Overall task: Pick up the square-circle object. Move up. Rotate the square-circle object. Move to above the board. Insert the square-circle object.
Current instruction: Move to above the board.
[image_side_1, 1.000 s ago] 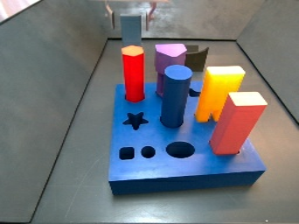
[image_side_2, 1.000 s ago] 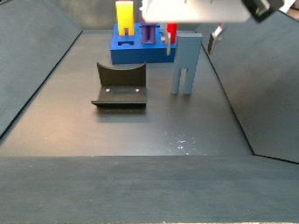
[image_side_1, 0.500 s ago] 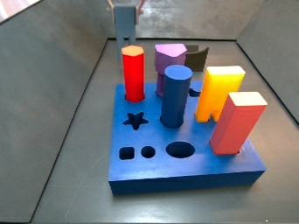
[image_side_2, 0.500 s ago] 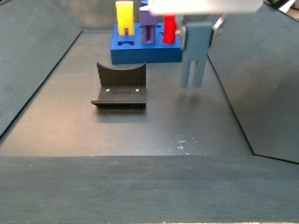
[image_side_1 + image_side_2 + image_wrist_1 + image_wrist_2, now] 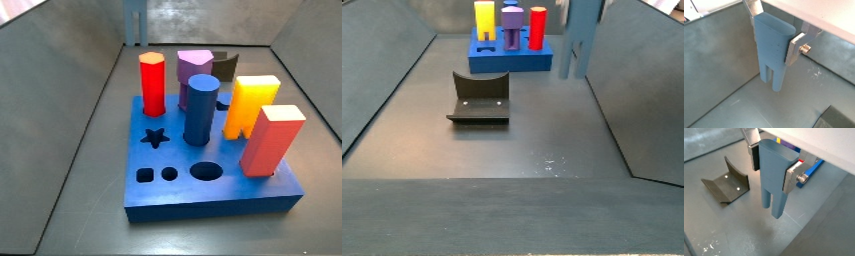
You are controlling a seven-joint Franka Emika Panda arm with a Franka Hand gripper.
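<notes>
Slate-blue and upright, the square-circle object (image 5: 774, 178) hangs clear of the grey floor (image 5: 817, 233), its two prongs pointing down, clamped at its broad upper body between the gripper (image 5: 769, 163)'s silver fingers (image 5: 791, 177) in both wrist views. The jaws are closed only to the block's thickness. A side view shows the block (image 5: 583, 40) raised just beside the board (image 5: 509, 55), off its right end, with the fixture (image 5: 478, 98) on the floor nearby.
</notes>
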